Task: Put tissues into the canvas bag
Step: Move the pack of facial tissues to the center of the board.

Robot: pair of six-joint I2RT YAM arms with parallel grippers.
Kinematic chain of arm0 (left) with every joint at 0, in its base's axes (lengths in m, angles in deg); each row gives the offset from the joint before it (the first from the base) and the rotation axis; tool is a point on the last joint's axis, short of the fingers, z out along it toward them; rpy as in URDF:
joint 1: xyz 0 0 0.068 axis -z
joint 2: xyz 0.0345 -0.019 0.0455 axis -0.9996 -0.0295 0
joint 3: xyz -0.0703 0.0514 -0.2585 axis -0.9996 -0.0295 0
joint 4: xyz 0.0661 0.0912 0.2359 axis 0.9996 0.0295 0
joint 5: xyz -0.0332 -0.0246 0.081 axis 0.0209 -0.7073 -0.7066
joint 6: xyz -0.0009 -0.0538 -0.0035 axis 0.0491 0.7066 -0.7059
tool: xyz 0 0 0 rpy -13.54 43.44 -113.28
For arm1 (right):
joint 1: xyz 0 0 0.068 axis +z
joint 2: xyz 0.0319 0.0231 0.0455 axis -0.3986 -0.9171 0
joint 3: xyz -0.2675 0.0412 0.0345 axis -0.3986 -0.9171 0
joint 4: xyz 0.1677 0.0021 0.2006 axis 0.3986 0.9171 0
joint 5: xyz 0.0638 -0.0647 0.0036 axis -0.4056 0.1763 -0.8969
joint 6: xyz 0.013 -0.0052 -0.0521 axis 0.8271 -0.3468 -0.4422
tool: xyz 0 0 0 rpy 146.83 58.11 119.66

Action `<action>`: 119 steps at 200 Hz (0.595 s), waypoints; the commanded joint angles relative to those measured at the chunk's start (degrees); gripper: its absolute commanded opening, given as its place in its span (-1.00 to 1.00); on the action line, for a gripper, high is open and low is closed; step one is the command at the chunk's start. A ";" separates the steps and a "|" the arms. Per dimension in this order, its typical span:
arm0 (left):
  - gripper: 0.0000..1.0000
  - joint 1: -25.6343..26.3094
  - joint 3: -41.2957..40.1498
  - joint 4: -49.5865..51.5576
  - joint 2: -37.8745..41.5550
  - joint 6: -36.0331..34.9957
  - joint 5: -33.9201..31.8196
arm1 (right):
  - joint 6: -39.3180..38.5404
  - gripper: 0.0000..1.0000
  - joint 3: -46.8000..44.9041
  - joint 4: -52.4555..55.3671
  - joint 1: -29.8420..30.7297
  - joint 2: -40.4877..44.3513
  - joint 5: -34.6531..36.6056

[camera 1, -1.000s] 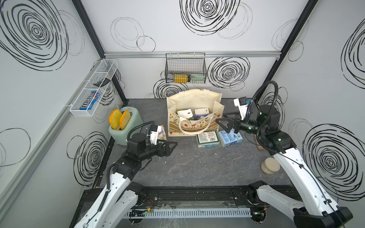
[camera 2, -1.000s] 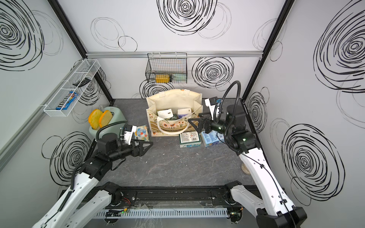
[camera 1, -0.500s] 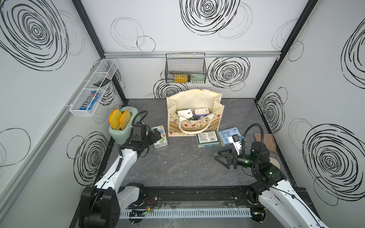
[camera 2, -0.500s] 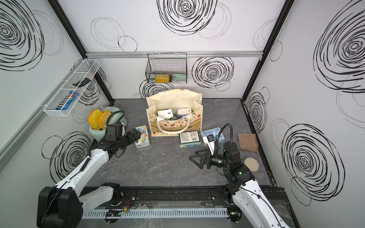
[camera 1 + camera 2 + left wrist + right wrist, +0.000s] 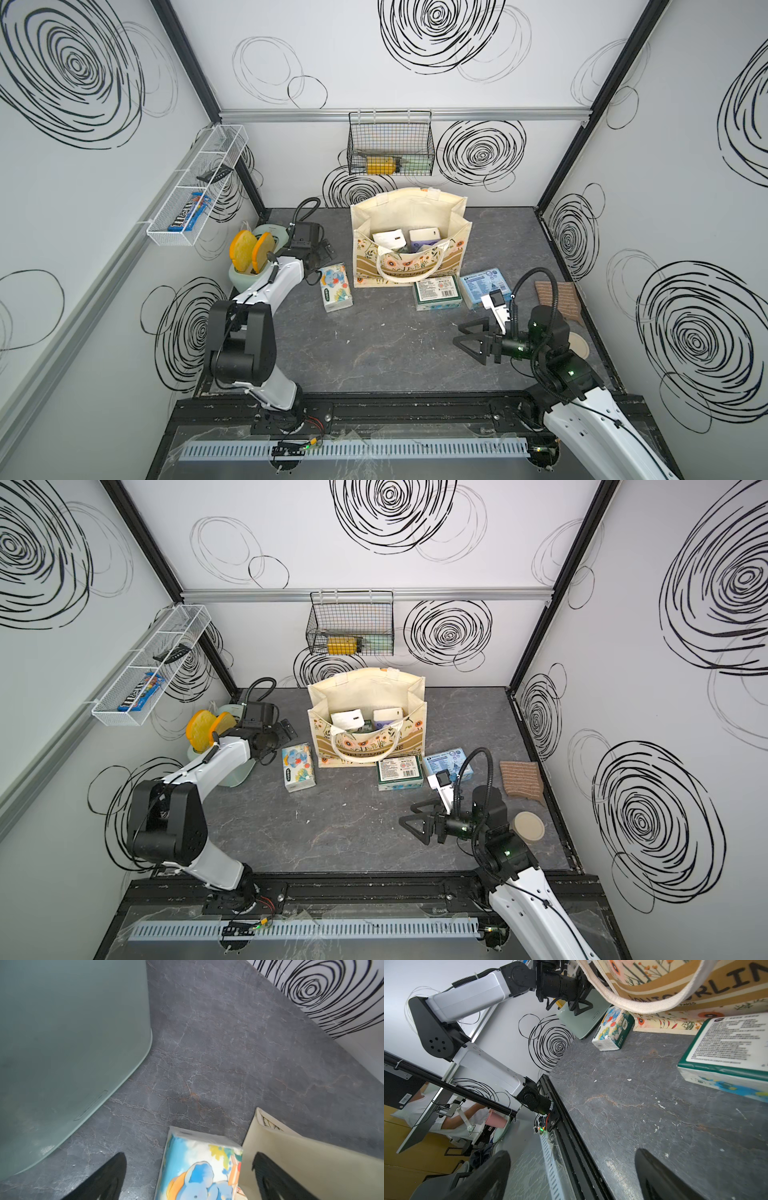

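Observation:
The canvas bag point(image 5: 409, 253) point(image 5: 368, 746) stands open at the back middle, with a white pack point(image 5: 388, 240) and a purple pack point(image 5: 424, 236) of tissues inside. Three packs lie on the table: an elephant-print one point(image 5: 336, 287) point(image 5: 199, 1167) left of the bag, and a green-white one point(image 5: 437, 292) point(image 5: 726, 1051) and a light blue one point(image 5: 484, 284) in front to its right. My left gripper point(image 5: 322, 253) point(image 5: 190, 1159) hangs open over the far end of the elephant pack, between toaster and bag. My right gripper point(image 5: 471, 341) point(image 5: 573, 1154) is open and empty, low at the front right.
A mint toaster point(image 5: 253, 266) point(image 5: 62, 1053) with orange slices stands close beside the left gripper. A brown striped cloth point(image 5: 557, 295) and a round beige lid point(image 5: 528, 827) lie by the right wall. A black wire basket point(image 5: 390, 145) and a white wire shelf point(image 5: 195, 195) hang on the walls.
The right arm has drawn back from the bag down to the front right. The left gripper has moved from the table's middle back to the elephant pack beside the toaster.

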 commanded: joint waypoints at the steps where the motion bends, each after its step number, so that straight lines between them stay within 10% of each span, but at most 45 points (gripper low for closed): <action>1: 0.99 0.54 0.29 2.17 -1.07 -1.19 -2.04 | -1.26 0.95 0.49 -0.32 -0.55 0.42 -1.87; 119: 0.97 12.75 -13.18 3.29 -1.31 9.80 -13.73 | -1.00 0.95 -0.28 -1.29 -4.66 1.03 -4.12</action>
